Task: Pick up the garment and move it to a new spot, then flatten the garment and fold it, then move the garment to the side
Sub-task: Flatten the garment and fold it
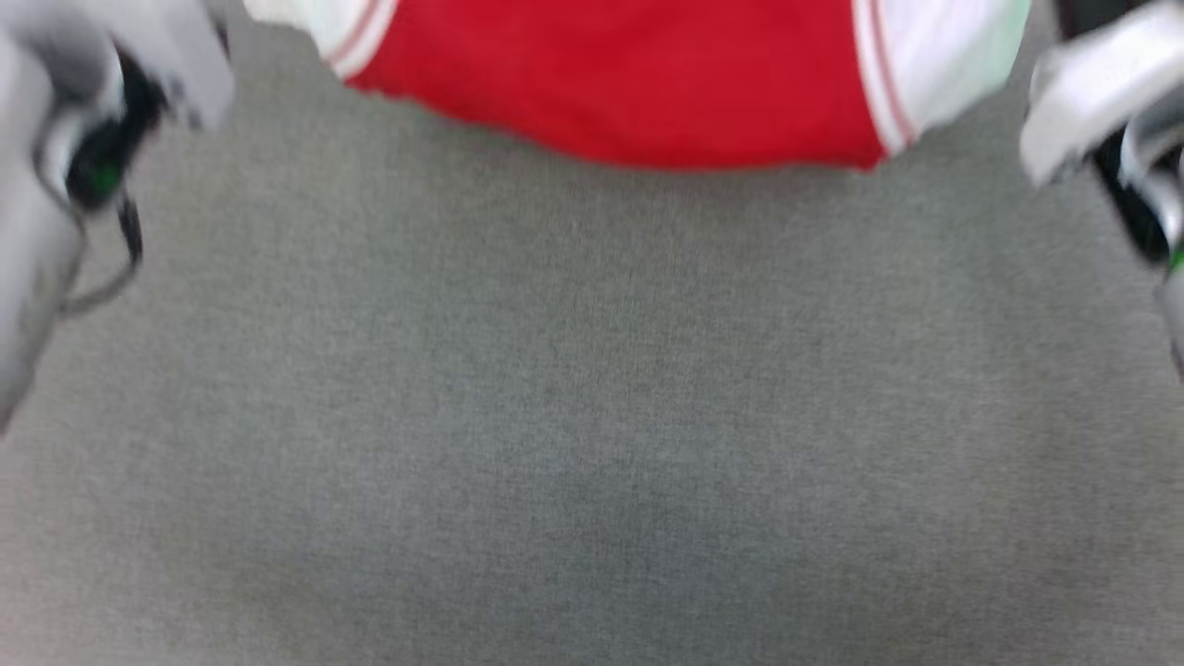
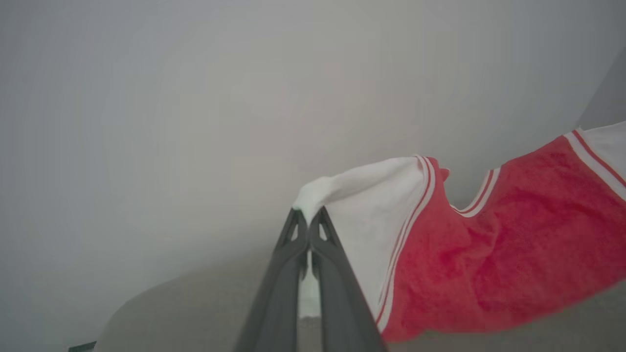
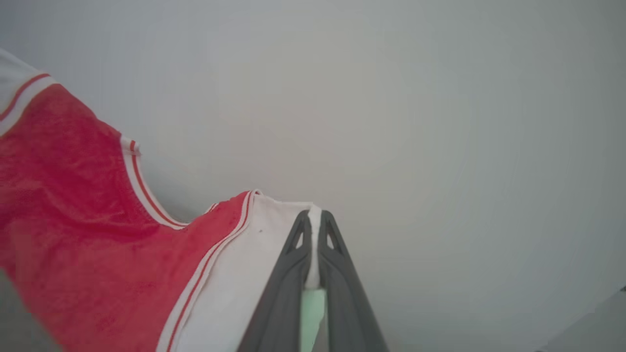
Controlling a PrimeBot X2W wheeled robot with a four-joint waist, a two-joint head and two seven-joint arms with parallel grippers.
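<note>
Left gripper [image 2: 308, 215]: both dark fingers pressed together on a pinch of white sleeve belonging to the garment [image 2: 489, 254]. Right gripper [image 3: 314, 217]: likewise closed, clamped on the opposite white sleeve.

Purpose, as judged: one grip per shoulder spreads the jersey wide and lets it hang for carrying to a new spot.

Garment: aloft between the two grips, red body sagging, striped neckline dipping midway.

Wrist views: supply each pinch, the trim and the collar against a plain pale wall [image 2: 195, 98].

Head view, blurred: supplies what they lack, namely the lower red edge, both sleeve ends, the pale left arm [image 1: 83, 139] and right arm [image 1: 1101, 111], and the grey surface [image 1: 592, 416] beneath. Whether cloth touches it cannot be told.
</note>
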